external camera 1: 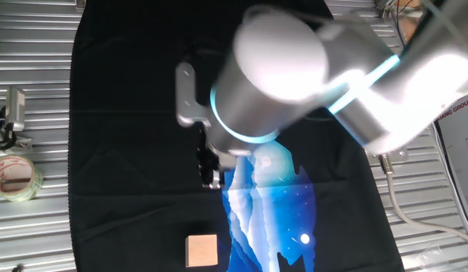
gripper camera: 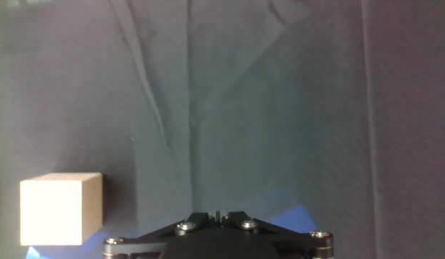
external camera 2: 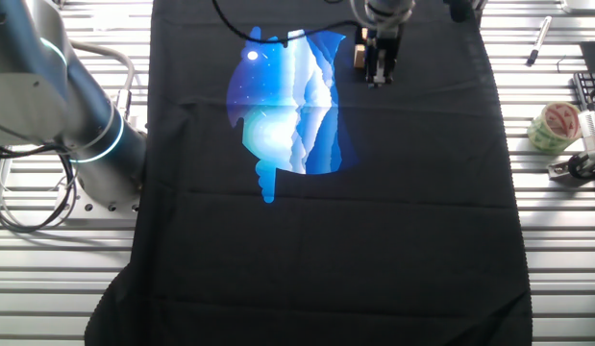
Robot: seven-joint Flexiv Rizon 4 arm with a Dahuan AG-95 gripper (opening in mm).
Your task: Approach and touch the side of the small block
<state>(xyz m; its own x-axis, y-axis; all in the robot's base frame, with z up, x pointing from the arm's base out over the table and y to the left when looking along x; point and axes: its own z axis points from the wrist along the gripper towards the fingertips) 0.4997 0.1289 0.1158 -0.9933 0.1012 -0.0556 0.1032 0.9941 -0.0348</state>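
Note:
The small block (external camera 1: 202, 250) is a pale tan wooden cube on the black cloth, near the front edge in one fixed view. My gripper (external camera 1: 211, 175) hangs above the cloth, behind the block and apart from it, with empty fingers pressed together. In the other fixed view the gripper (external camera 2: 378, 75) stands just right of the block (external camera 2: 359, 57), which is partly hidden behind it. In the hand view the block (gripper camera: 60, 208) sits at the lower left, left of the shut fingertips (gripper camera: 217, 214), with a gap of cloth between.
A black cloth (external camera 2: 374, 221) with a blue and white print (external camera 2: 292, 106) covers the slatted metal table. A roll of clear tape (external camera 1: 14, 177) lies off the cloth; it also shows in the other fixed view (external camera 2: 555, 125). A pen (external camera 2: 539, 38) lies nearby.

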